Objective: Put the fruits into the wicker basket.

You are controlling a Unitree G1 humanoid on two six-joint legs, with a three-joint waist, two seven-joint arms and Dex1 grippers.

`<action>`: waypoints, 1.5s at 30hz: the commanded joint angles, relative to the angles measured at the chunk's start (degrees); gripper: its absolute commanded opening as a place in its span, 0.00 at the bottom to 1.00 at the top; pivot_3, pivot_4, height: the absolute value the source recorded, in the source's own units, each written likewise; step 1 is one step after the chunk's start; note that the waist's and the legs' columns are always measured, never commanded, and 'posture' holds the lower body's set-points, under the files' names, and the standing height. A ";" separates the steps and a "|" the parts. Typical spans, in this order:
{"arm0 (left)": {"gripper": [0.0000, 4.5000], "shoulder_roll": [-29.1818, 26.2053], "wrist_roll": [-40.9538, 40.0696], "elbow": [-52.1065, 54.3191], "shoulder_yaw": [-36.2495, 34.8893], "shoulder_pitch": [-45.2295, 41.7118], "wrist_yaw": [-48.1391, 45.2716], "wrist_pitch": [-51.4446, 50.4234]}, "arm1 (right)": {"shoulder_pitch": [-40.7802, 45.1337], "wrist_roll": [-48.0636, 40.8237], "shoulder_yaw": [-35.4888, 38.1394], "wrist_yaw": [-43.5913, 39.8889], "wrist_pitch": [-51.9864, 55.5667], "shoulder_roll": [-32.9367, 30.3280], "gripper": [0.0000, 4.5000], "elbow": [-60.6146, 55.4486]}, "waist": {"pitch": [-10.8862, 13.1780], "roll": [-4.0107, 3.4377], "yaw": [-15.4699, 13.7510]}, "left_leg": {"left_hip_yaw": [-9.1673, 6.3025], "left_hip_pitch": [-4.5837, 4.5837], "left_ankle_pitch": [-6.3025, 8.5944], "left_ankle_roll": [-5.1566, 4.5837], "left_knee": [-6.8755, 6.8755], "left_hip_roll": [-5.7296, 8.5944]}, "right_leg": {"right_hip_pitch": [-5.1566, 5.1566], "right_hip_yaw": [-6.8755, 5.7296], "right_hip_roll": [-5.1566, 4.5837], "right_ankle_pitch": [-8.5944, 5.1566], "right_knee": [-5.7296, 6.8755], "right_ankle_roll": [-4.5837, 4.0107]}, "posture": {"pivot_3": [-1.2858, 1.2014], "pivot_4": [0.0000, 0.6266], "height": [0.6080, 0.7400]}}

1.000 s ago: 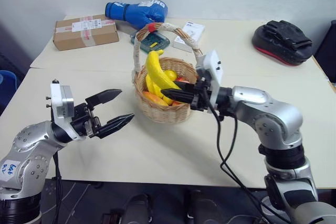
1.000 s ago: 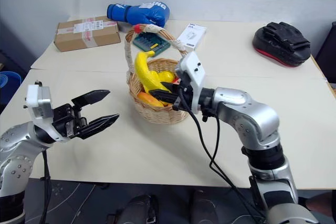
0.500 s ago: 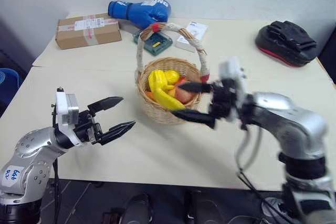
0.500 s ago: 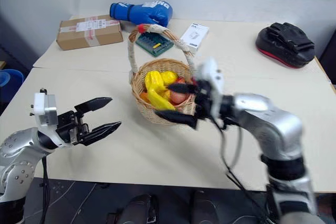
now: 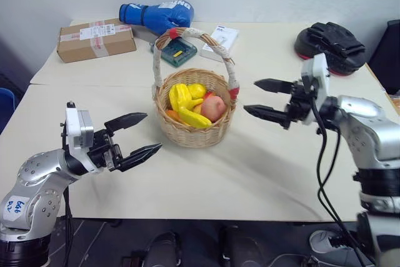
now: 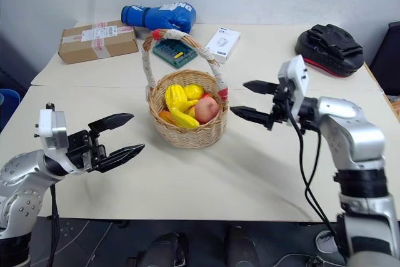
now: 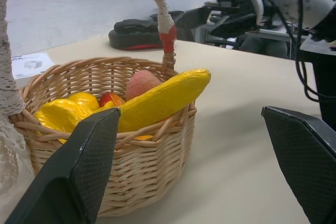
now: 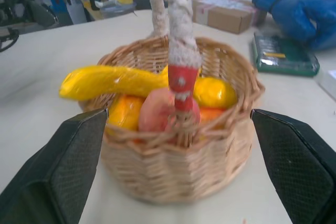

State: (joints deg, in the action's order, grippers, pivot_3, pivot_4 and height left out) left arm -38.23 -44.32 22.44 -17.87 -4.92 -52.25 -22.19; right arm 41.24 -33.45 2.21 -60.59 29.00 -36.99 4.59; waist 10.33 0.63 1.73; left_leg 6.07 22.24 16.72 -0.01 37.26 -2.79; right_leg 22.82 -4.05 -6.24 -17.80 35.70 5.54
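Observation:
The wicker basket (image 5: 194, 130) stands mid-table, its tall pale handle (image 5: 187, 32) arching over it. Inside lie the yellow banana (image 5: 186, 114) and the pink-red peach (image 5: 213, 107), among other yellow and orange fruit. The right wrist view shows the banana (image 8: 113, 81) resting across the rim and the peach (image 8: 160, 111) behind the handle's red wrap. My right gripper (image 5: 265, 98) hovers open and empty to the right of the basket, clear of it. To the basket's left, my left gripper (image 5: 136, 134) is open with nothing between its fingers.
At the back of the table lie a cardboard box (image 5: 95, 39), a blue boxing glove (image 5: 153, 14), a green case (image 5: 177, 52) and a small white box (image 5: 220, 37). A black and red pad (image 5: 328, 40) sits at the back right.
My right gripper opened, let the banana drop into the basket and drew back to the right. The left gripper stayed in place. The camera shifted slightly.

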 commanded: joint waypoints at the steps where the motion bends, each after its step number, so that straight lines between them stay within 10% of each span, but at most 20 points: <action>1: 1.00 0.72 0.65 1.14 1.07 -1.00 0.23 1.13 | 4.43 4.10 -3.08 -4.59 -6.44 2.52 0.96 7.41 | 0.00 0.00 -0.04 | 0.00 0.03 0.00 -0.01 0.03 0.02 | 0.00 0.00 -0.01 0.00 0.00 0.00 | 0.52 0.24 1.00; 14: 1.00 2.02 2.27 -0.16 2.67 -2.75 0.91 1.69 | 6.61 3.97 -1.60 -6.86 -8.10 7.56 0.04 9.06 | 0.00 0.00 -0.11 | -0.02 0.14 0.02 -0.05 0.06 0.03 | 0.00 -0.07 -0.21 0.02 0.15 0.04 | 0.52 0.24 1.00; 28: 1.00 3.64 4.73 -8.01 9.31 -9.50 -4.99 2.68 | -20.48 -0.22 29.08 16.64 -4.94 -0.95 0.04 -18.79 | 0.01 0.00 -1.84 | -0.04 0.17 0.05 -0.09 0.05 0.14 | 0.00 -0.20 -0.15 0.03 -0.12 0.06 | 0.52 0.24 1.00; 40: 1.00 5.72 7.81 -14.36 14.20 -16.69 -9.66 4.15 | -24.98 6.45 32.93 21.13 -15.09 -2.94 0.04 0.92 | 0.03 -0.05 -1.05 | 0.20 -0.07 -0.04 -0.06 0.04 0.11 | -0.01 0.09 0.01 0.05 0.08 0.09 | 0.52 0.24 1.00; 45: 1.00 5.89 8.01 -15.05 13.85 -16.48 -10.46 4.34 | -27.72 6.28 33.13 21.31 -17.35 -2.08 0.43 0.83 | 0.03 -0.04 -1.44 | 0.22 -0.07 -0.04 -0.07 0.08 0.10 | -0.01 0.12 0.00 0.05 0.07 0.10 | 0.52 0.24 1.00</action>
State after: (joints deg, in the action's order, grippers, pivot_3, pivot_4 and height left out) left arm -32.20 -36.10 6.60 -3.36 -21.15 -62.01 -18.55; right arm 13.98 -26.50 33.66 -39.25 13.50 -38.29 7.05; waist 10.36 0.58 0.28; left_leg 6.29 22.17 16.68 -0.08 37.34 -2.69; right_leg 22.80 -3.93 -6.23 -17.76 35.77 5.63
